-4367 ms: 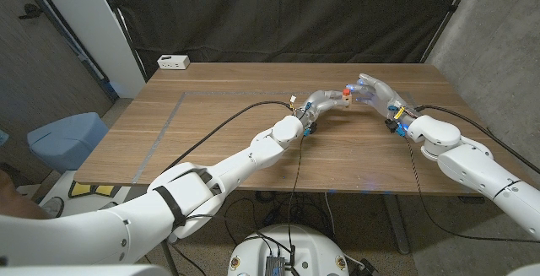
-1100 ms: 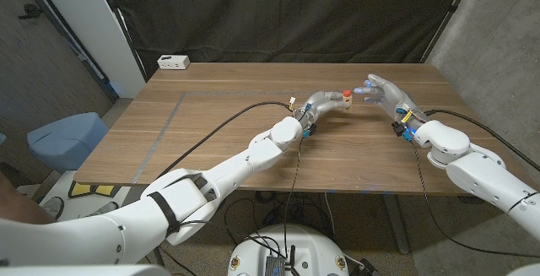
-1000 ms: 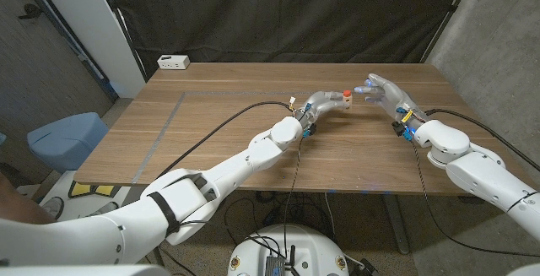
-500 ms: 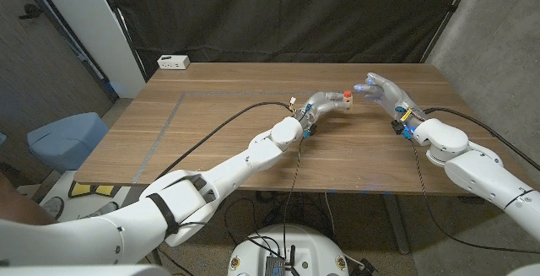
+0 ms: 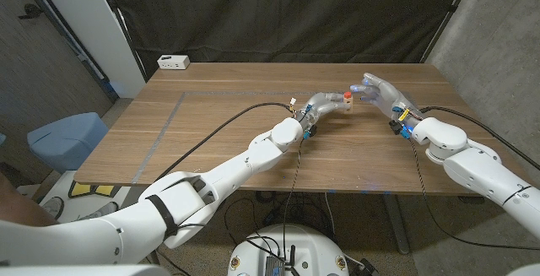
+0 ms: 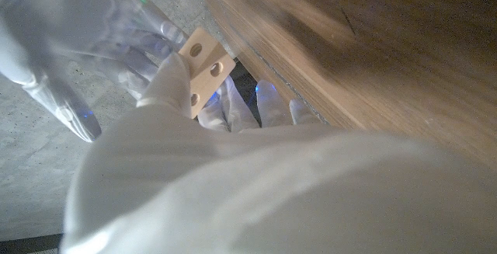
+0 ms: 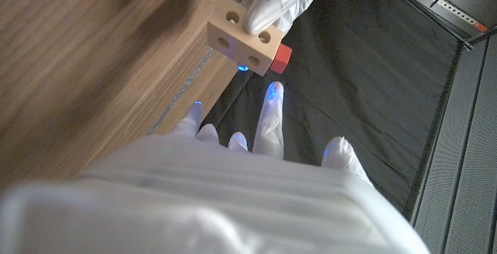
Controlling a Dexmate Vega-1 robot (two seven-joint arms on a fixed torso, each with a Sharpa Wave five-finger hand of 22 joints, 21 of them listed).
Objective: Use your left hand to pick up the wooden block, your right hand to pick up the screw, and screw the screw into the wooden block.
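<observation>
surface: wooden table [image 5: 211, 132] | on it: white box [image 5: 173, 62], far-left corner; black cable [image 5: 228, 117]

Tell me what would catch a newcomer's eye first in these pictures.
Mid-table, the left hand holds up a small pale wooden block with round holes, a red screw head poking from its side. The right hand reaches toward it, fingers spread, holding nothing. Farther back, a white power strip lies at the wooden table's corner.

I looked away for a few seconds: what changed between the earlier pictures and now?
The right hand, against the block's red screw at first, drew back to the right, fingers spread, and has now come back close to it. The left hand kept hold of the block above the table throughout.
</observation>
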